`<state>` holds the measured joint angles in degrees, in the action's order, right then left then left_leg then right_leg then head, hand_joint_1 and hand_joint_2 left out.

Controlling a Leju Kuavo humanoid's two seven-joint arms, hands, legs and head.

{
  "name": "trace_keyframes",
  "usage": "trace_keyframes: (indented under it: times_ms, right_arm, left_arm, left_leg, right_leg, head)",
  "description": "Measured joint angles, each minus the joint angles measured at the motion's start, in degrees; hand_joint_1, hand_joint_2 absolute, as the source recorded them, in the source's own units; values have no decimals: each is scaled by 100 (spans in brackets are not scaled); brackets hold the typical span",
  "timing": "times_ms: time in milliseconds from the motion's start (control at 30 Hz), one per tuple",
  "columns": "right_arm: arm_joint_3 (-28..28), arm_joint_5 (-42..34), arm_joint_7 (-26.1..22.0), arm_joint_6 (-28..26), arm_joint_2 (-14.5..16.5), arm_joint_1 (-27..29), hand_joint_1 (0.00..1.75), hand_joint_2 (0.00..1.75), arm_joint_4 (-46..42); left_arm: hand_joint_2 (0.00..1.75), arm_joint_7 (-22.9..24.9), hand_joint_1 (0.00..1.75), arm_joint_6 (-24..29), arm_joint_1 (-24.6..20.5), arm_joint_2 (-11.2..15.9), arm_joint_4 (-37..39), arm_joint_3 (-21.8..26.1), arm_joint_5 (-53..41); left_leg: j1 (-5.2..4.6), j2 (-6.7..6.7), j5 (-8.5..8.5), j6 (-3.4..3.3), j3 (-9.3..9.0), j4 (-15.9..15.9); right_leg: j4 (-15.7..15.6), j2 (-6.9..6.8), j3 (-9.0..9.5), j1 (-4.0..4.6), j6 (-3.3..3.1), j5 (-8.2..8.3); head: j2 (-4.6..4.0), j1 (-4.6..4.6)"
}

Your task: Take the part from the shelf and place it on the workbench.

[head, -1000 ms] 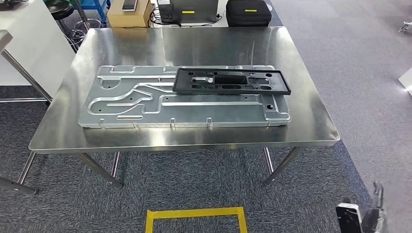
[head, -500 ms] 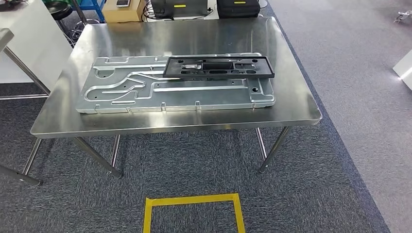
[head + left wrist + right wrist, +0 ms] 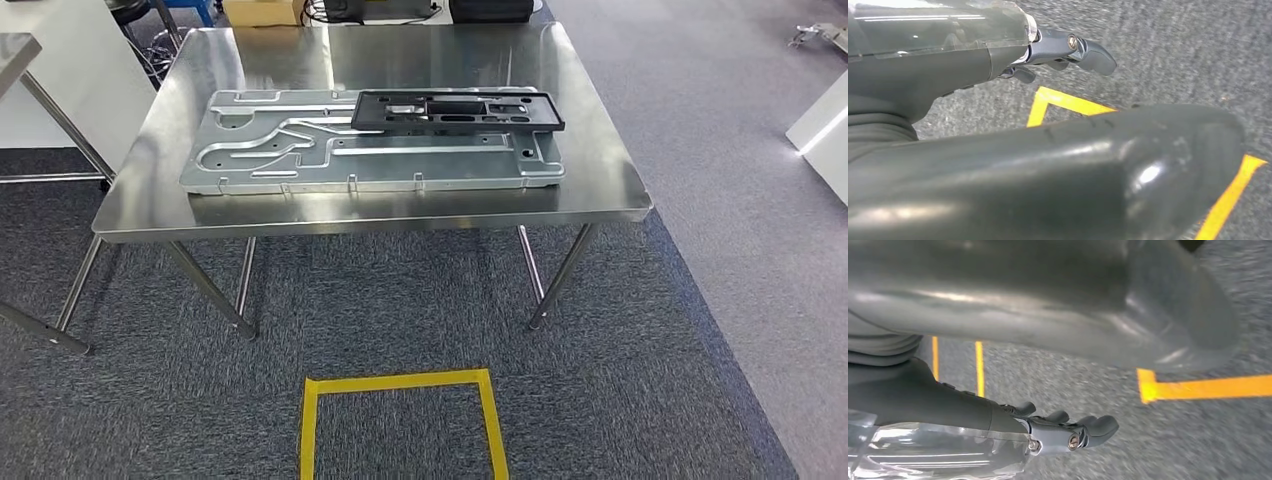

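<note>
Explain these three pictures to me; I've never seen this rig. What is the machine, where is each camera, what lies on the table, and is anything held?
This is a two-legged humanoid with two arms. The wide picture comes from its head, looking down at a steel workbench. On it lies a large silver plate with grooves, and a black frame-shaped part rests on the plate's far right portion. A yellow tape square marks the carpet nearby. The other two pictures come from cameras at the wrists of hanging arms, looking at the carpet. The left robot hand and the right robot hand both have their fingers open, with nothing in them.
</note>
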<state>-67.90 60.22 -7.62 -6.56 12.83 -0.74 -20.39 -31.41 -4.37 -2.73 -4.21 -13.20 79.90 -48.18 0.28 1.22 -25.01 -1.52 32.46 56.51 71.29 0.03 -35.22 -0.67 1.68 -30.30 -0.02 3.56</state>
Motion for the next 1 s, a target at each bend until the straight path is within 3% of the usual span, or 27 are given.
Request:
trace_keyframes:
  times_ms: [33, 100, 167, 233, 267, 367, 400, 433, 467, 533, 600, 633, 667, 733, 767, 800, 867, 900, 933, 1000]
  right_arm:
    - [10, 10, 21, 40, -1, -10, 0, 0, 22]
    - [24, 20, 35, 89, -7, -32, 0, 0, 52]
    - [31, 20, 35, 104, -13, -50, 0, 0, 81]
    - [34, 20, 33, 114, -22, -56, 0, 0, 120]
    - [34, 20, 31, 122, -38, -59, 0, 0, 135]
    - [34, 20, 13, 185, -139, -63, 0, 0, 185]
    - [34, 21, 3, 214, -180, -60, 0, 0, 205]
    - [34, 27, -8, 246, -220, -58, 0, 0, 225]
    - [34, 37, -21, 276, -258, -56, 0, 0, 244]
    - [38, 58, -50, 331, -326, -64, 0, 0, 281]
    - [49, 67, -74, 369, -383, -74, 0, 0, 315]
    - [56, 69, -81, 381, -402, -80, 0, 0, 329]
    - [62, 70, -83, 390, -415, -80, 0, 0, 341]
    - [70, 71, -84, 393, -423, -77, 0, 0, 355]
    - [72, 71, -84, 393, -424, -73, 0, 0, 358]
    - [72, 70, -84, 396, -424, -69, 0, 0, 363]
    - [73, 73, -95, 413, -417, -66, 0, 0, 376]
    - [74, 77, -106, 426, -408, -65, 0, 0, 383]
    - [74, 85, -121, 439, -398, -67, 0, 0, 387]
    - [76, 104, -148, 458, -385, -76, 0, 0, 391]
  left_arm:
    - [0, 0, 0, -3, 1, -5, 0, -2, -13]
    - [0, -2, 0, -4, 3, -20, 0, -7, -38]
    - [0, -4, 0, -4, 2, -28, 0, -10, -57]
    - [0, -5, 0, -1, 4, -28, 1, -12, -82]
    - [0, -3, 0, 3, 10, -32, 1, -13, -97]
    - [0, 14, 0, 11, 18, -46, 2, -21, -151]
    - [0, 20, 0, 14, 12, -48, 2, -28, -171]
    - [0, 28, 0, 17, 7, -50, 2, -38, -192]
    - [0, 39, 0, 21, 2, -52, 2, -50, -208]
    - [0, 65, 0, 28, -20, -55, 2, -80, -238]
    - [0, 85, 0, 31, -71, -58, 2, -121, -264]
    - [0, 90, 0, 32, -95, -62, 2, -138, -274]
    - [0, 96, 0, 33, -109, -65, 2, -146, -280]
    - [0, 104, 0, 37, -107, -78, 3, -150, -282]
    - [0, 106, 0, 37, -104, -83, 4, -151, -283]
    - [0, 108, 0, 37, -102, -89, 4, -151, -283]
    - [0, 120, 0, 38, -100, -96, 4, -152, -286]
    - [0, 131, 0, 39, -100, -97, 4, -152, -289]
    - [0, 146, 0, 41, -102, -97, 4, -152, -293]
    - [0, 175, 0, 45, -115, -98, 4, -153, -298]
  left_leg:
    - [-6, 0, 41, 16, 99, 57]
    - [-16, 0, 117, 65, 226, 146]
    - [-10, 12, 214, 136, 268, 158]
    - [7, -5, 208, 206, 311, 176]
    - [18, -27, 54, 241, 357, 273]
    - [59, -69, -796, 341, 584, 1154]
    - [67, -69, -937, 366, 622, 1497]
    - [73, -69, -926, 383, 597, 1723]
    - [79, -69, -787, 390, 487, 1762]
    - [86, -73, -486, 366, -27, 1244]
    - [64, -80, -552, 298, -689, 304]
    - [45, -83, -643, 252, -889, -23]
    - [21, -82, -693, 201, -967, -200]
    - [21, -58, -606, 89, -886, -238]
    - [27, -42, -536, 33, -822, -246]
    - [36, -25, -457, -16, -743, -255]
    - [22, -10, -316, -67, -552, -234]
    - [16, -3, -248, -72, -448, -214]
    - [12, 3, -182, -66, -337, -184]
    - [14, 14, -68, -39, -91, -87]
  right_leg:
    - [-397, 0, 325, 13, -33, 74]
    - [-1228, -4, 887, 48, -89, -39]
    - [-1568, -3, 1044, 79, -130, -141]
    - [-1593, -15, 957, 57, -197, -29]
    - [-1607, -28, 896, 40, -238, 44]
    - [-1600, -49, 634, 33, -294, 260]
    - [-1583, -50, 530, 35, -286, 332]
    - [-1561, -52, 419, 35, -277, 400]
    - [-1533, -53, 309, 33, -266, 463]
    - [-1469, -48, 113, 31, -233, 577]
    - [-1415, -47, -8, 41, -175, 679]
    - [-1406, -52, -39, 43, -142, 738]
    - [-1410, -58, -61, 41, -105, 799]
    - [-1409, -54, -111, 27, -35, 846]
    - [-1322, -43, -155, 20, -8, 710]
    - [-1126, -32, -219, 14, 12, 456]
    - [-441, -18, -365, 0, 35, -195]
    - [-78, -16, -412, -3, 47, -387]
    - [187, -15, -410, -6, 59, -419]
    - [264, -15, -207, -16, 76, -121]
  head:
    - [0, 0]
    - [0, 1]
    - [0, 1]
    - [0, 1]
    - [0, 1]
    - [0, 2]
    - [0, 2]
    - [0, 2]
    - [0, 2]
    - [0, 3]
    - [0, 3]
    - [0, 3]
    - [0, 2]
    - [0, 1]
    - [0, 1]
    - [0, 0]
    - [0, 0]
    - [0, 0]
    - [0, 0]
    - [0, 0]
